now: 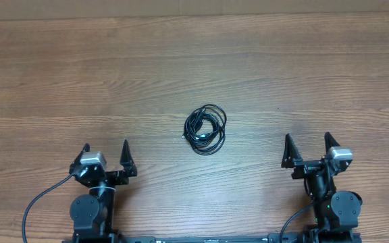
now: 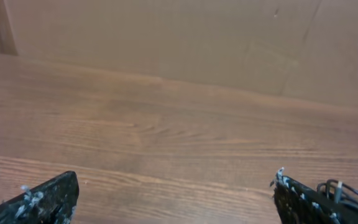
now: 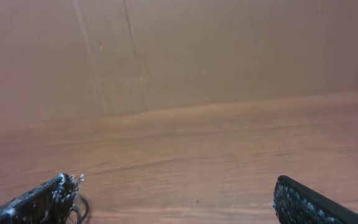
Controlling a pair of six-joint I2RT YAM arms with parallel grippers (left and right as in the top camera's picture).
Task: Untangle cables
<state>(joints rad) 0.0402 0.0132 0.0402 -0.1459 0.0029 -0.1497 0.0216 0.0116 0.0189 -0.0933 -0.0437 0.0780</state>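
Left gripper first, at lower left of the overhead frame: spread wide, tips aimed toward the top edge, gripping nothing, with only bare wood in the gap. Same in the left wrist view: one dark finger in each bottom corner, far apart, with plain table between.

Right gripper next, at lower right of the overhead frame: likewise spread wide and empty-handed, tips aimed toward the top edge. Confirmed in the right wrist view, with one finger at bottom left, the other at bottom right, and wood grain between.

Outward from there to the cables: a small black bundle of overlapping loops just below the centre of the overhead frame, flat on the table, between the two claws and well apart from both. One small plug end pokes out at the bundle's left side.

A few thin black strands at the bottom right edge of the left wrist view and at the bottom left of the right wrist view, partly hidden behind the fingers.

Beyond the table's far edge in both wrist views, a flat brown wall.
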